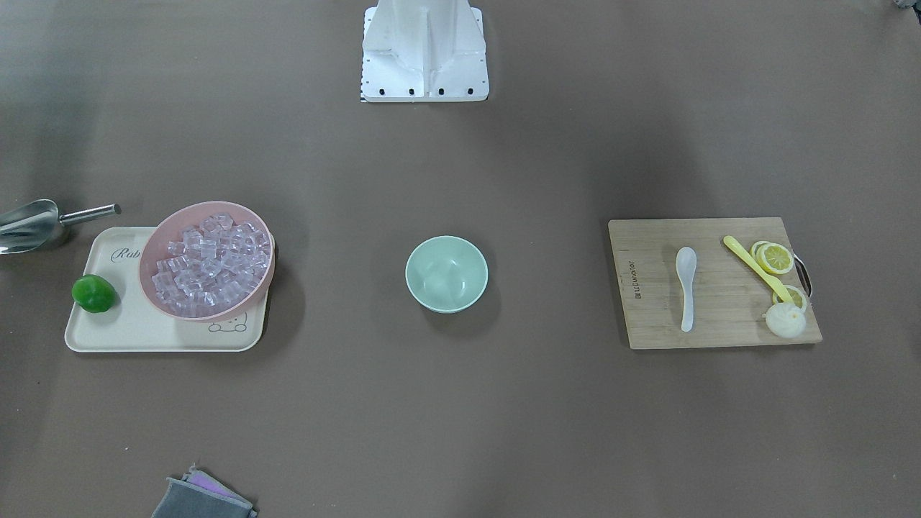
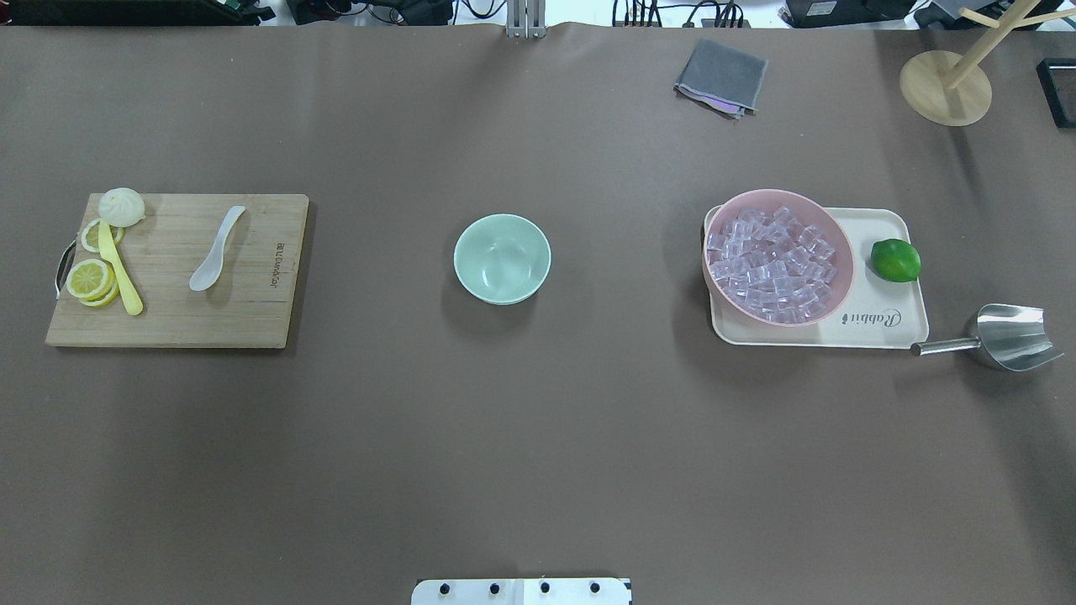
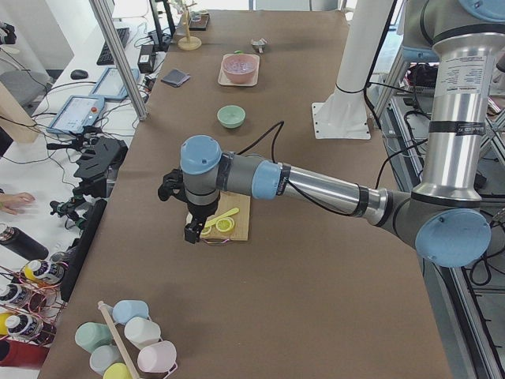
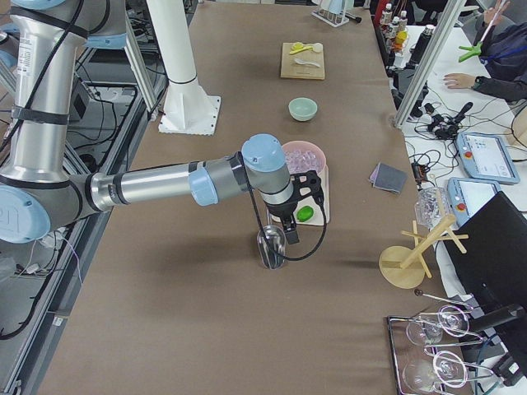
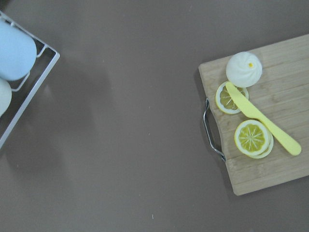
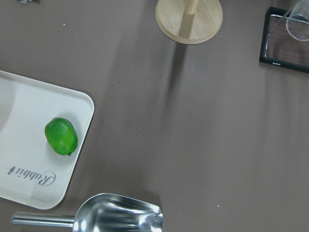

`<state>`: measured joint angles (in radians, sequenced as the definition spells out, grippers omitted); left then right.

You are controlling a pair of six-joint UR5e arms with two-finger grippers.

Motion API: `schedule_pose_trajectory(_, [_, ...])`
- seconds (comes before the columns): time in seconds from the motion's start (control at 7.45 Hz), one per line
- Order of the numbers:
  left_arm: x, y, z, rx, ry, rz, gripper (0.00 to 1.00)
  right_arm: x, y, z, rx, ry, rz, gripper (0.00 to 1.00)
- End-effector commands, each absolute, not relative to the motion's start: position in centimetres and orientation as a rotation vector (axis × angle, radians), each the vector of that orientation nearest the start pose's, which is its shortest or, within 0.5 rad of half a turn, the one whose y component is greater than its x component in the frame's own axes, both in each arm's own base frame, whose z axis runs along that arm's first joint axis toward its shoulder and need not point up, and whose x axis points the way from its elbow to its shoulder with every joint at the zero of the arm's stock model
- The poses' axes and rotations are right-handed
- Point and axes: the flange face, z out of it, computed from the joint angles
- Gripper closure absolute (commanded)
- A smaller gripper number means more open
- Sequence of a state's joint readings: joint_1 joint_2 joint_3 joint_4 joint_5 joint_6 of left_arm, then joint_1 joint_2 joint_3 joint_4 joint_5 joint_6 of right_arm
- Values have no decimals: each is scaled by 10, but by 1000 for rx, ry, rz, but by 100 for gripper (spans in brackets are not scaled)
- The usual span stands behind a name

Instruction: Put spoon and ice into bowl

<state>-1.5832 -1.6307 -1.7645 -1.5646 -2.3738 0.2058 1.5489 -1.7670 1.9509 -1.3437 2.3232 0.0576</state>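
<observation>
Plainly, from the front-facing camera, the white soup spoon (image 1: 687, 288) lies flat on the wooden cutting board (image 1: 647, 316). It is well apart from the empty mint-green bowl (image 1: 446, 277) at the middle of the surface (image 1: 504, 417). The ice cubes (image 1: 212, 262) are heaped in the pink bowl (image 1: 153, 241) on the tray (image 1: 144, 334). I judge the spoon light, stiff and slick (glossy, so pads may slide), best pinched across its short thick handle. A cube looks hard, slippery and tiny; take a top one by opposite flat faces.

Overhead shows the same layout and no arm.

From the left end, the left hand (image 3: 192, 231) hangs above the board's near end; it is open.

From the right end, the right hand (image 4: 290, 234) hangs over the steel scoop (image 4: 268, 251), with the ice just beyond; it is open too.

The left wrist camera sees the lemon slices (image 5: 252, 137) and yellow knife but not the white spoon, which lies farther along the board.

The right wrist camera sees the lime (image 6: 61, 136) and scoop, no ice.
</observation>
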Motion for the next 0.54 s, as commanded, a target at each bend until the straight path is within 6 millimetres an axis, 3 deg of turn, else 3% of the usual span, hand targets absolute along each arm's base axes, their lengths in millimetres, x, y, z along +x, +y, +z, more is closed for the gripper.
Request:
schedule_pose_trajectory(0.0, [-68, -526, 535, 393, 763, 300, 1, 55, -423, 546, 364, -772, -134, 0])
schedule_pose_trajectory(0.13, [-67, -531, 541, 420, 763, 311, 1, 55, -420, 550, 355, -772, -129, 0])
schedule_pose_trajectory(0.27, [-66, -534, 529, 465, 762, 311, 1, 54, -425, 543, 374, -773, -135, 0])
schedule_pose_trajectory(0.4, [-48, -539, 520, 461, 783, 274, 1, 51, -427, 536, 425, -775, -158, 0])
